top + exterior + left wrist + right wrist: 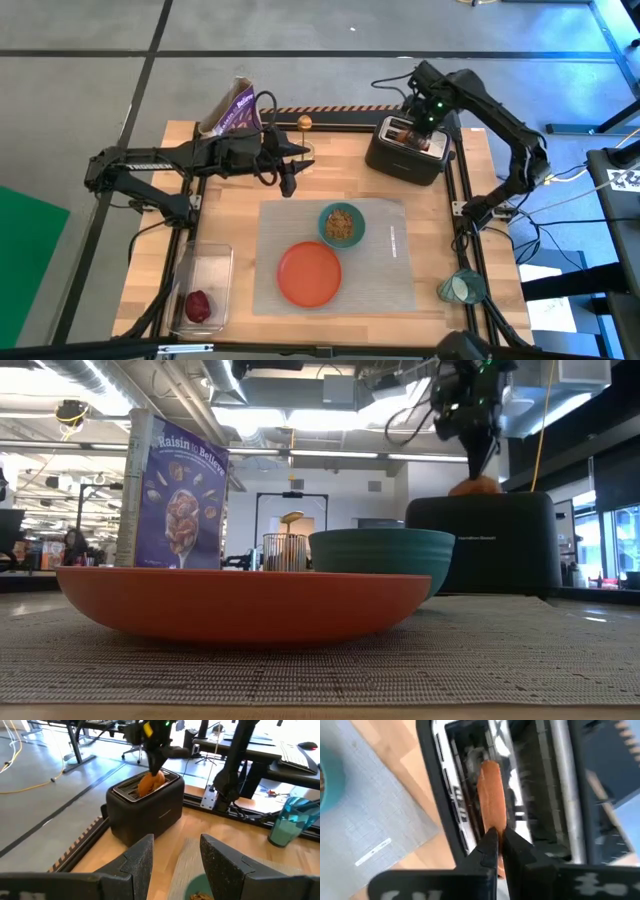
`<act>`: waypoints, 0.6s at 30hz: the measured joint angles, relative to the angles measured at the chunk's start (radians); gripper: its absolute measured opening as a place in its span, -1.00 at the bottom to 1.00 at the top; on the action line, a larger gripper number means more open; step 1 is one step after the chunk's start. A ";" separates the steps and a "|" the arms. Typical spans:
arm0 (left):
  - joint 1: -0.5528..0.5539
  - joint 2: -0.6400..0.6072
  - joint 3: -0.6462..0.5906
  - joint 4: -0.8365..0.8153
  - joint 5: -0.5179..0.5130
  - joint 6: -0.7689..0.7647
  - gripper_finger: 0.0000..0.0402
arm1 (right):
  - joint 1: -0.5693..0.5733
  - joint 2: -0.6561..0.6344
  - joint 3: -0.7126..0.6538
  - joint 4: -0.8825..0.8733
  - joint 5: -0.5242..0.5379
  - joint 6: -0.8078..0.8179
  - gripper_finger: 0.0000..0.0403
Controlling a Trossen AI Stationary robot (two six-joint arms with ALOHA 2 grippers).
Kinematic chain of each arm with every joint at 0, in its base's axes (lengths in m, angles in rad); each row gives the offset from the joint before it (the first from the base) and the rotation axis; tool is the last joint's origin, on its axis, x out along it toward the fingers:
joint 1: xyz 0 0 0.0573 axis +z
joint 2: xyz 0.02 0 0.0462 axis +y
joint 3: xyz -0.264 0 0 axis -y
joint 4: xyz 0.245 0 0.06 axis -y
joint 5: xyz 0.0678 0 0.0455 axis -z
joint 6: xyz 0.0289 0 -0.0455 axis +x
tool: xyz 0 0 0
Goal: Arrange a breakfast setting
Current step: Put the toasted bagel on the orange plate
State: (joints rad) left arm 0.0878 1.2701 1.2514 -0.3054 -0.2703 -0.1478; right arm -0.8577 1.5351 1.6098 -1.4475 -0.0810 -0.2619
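Golden-brown bagel (491, 795) stands on edge in the black toaster (405, 150) slot, and the right gripper (496, 851) hangs straight above it, fingers pinched on its top rim. Its flat face runs along the slot, so the lift looks straight up. Left gripper (172, 860) waits spread, well aside.

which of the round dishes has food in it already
The teal bowl on the grey placemat: it holds brown cereal. The orange plate beside it is bare, and the teal cup sits off the mat at the table's edge.
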 joint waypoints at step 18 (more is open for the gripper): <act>0.096 0.000 0.000 0.016 -0.001 -0.384 -0.22 | 0.340 -0.144 0.200 0.122 0.040 -0.026 -1.00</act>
State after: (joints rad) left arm 0.1837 1.2697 1.2514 -0.2899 -0.2718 -0.5320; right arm -0.5182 1.3914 1.8103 -1.3254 -0.0410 -0.2882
